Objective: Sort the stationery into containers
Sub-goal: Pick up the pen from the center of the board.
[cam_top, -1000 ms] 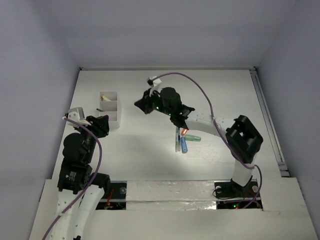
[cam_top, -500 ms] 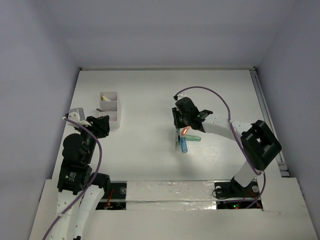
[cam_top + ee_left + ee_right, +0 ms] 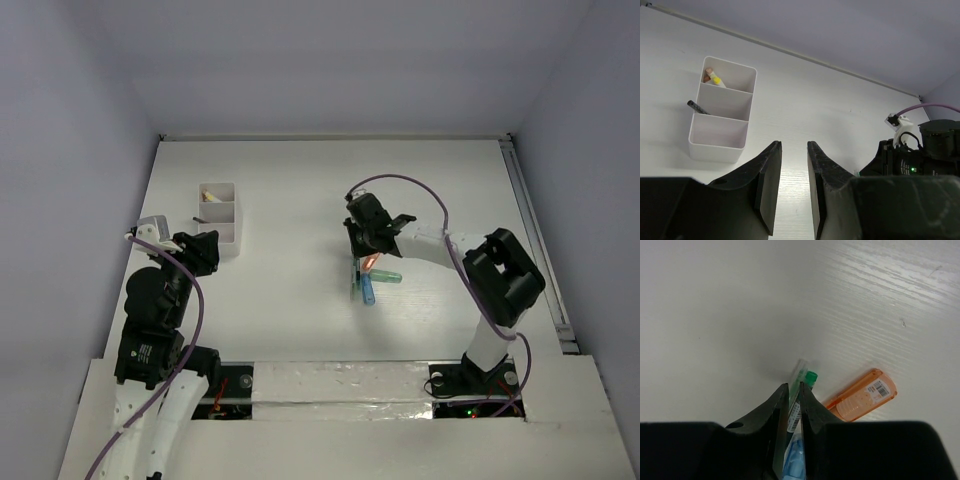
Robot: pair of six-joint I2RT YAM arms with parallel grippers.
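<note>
White organizer box (image 3: 218, 214): stands left of centre on the table (image 3: 470, 180), long axis running away from the arm bases.
Left wrist view: shows three compartments, pink- and yellow-ended sticks (image 3: 711, 77) in the far one, a dark pen (image 3: 697, 106) poking over the left wall by the middle one.
Loose pile (image 3: 368, 278): lies just right of centre, well apart from the box.
Orange marker (image 3: 862, 400): slants across the right wrist view, barcode label up.
Green-capped pen (image 3: 811, 376): points away from the fingers, beside a clear stick (image 3: 799, 369) on the same line.
Blue marker (image 3: 368, 292): runs near to far from above; only a sliver between the fingers at the wrist.
Mint-green marker (image 3: 386, 277): lies crosswise, left to right.
Right gripper (image 3: 793, 386): hangs over the pile, jaws almost together; cannot tell whether anything is pinched.
Left gripper (image 3: 794, 146): sits near the box, narrow gap between fingers, nothing in it.
</note>
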